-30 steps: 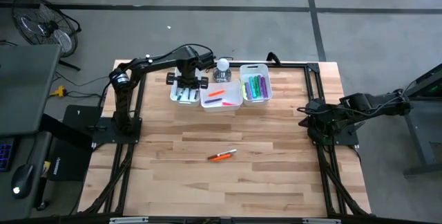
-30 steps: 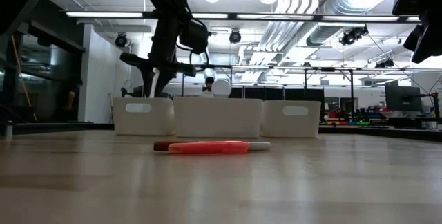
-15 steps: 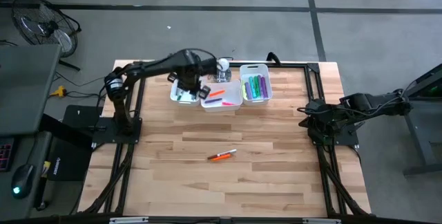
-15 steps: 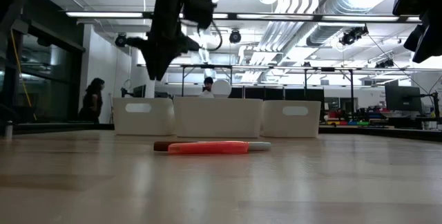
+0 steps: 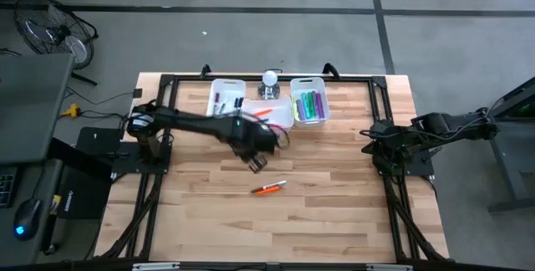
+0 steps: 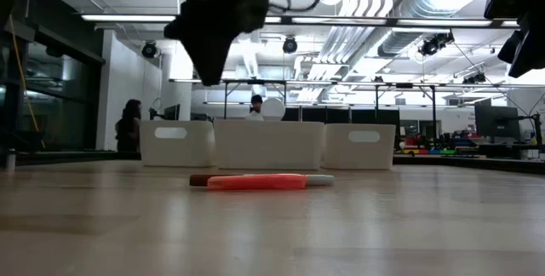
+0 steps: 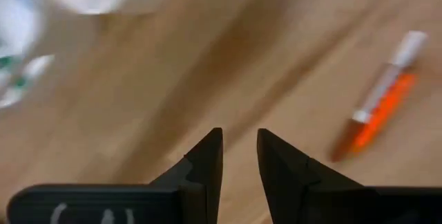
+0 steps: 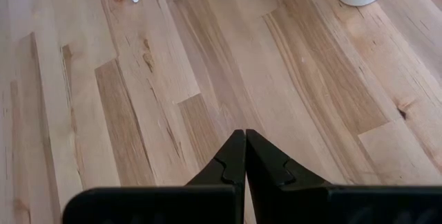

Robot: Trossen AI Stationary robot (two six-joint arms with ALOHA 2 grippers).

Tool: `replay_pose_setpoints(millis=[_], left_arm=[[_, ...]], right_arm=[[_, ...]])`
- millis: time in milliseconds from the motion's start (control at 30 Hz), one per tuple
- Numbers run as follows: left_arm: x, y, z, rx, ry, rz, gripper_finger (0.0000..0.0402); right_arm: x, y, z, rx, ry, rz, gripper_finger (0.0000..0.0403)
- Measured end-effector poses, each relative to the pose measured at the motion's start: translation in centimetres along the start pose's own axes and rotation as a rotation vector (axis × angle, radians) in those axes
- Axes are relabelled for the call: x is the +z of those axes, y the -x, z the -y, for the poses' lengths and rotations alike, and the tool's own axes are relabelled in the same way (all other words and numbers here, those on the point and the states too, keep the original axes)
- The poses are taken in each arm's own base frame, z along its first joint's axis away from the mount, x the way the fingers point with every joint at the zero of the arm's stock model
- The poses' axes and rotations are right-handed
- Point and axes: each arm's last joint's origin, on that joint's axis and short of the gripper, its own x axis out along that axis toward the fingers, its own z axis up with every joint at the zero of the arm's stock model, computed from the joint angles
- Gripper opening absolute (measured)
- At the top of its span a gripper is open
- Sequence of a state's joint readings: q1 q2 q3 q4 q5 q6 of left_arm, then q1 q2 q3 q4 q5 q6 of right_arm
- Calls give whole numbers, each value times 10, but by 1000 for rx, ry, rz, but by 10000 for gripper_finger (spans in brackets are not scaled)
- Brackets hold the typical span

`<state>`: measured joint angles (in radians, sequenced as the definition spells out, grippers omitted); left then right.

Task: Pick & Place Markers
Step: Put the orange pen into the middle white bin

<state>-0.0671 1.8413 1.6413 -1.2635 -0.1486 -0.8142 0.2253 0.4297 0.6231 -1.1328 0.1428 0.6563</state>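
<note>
Two markers lie side by side flat on the wooden table near its middle [image 5: 269, 188] [image 6: 255, 181]: an orange one and a white-barrelled one [image 7: 382, 106]. My left gripper [image 5: 255, 161] [image 7: 239, 148] hangs above the table, pointing down, a little to the far left of them. It is open by a narrow gap with nothing between its fingers. My right gripper [image 8: 245, 141] waits shut at the table's right edge [image 5: 378, 143]. More markers lie in three white bins at the far edge.
The three white bins stand in a row at the far edge: left [image 5: 226, 99], middle [image 5: 271, 120], right [image 5: 308, 104]. A white round object [image 5: 269, 79] sits behind them. Bare wood surrounds the two markers. A person stands in the room beyond [image 6: 129, 127].
My left gripper has swung from above the left bin toward the table's near edge and rightward, toward the two markers on the table, rolling about its own axis on the way. The gap between its fingers looks unchanged.
</note>
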Motion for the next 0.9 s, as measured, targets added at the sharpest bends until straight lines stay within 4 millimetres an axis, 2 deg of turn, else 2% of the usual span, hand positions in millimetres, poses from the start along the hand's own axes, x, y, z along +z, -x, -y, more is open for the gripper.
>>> replay_pose_setpoints(millis=[133,233,367,500,600,733,900], left_arm=[[-11,4,26,-88,-49,93,85],[-16,-9,47,-121,-82,125,85],[-23,-18,63,-130,-116,134,86],[-30,-43,77,-106,-187,88,86],[-35,-50,84,-136,-241,43,87],[-37,-61,95,-187,-281,32,114],[-36,-60,106,-283,-298,61,176]], right_arm=[[0,0,0,0,4,0,0],[0,0,0,1,7,0,0],[0,0,-1,13,7,-5,0],[0,0,-1,21,6,-8,0],[0,0,-1,28,7,-12,0],[0,0,-1,35,8,-17,0],[0,0,-2,37,10,-20,0]])
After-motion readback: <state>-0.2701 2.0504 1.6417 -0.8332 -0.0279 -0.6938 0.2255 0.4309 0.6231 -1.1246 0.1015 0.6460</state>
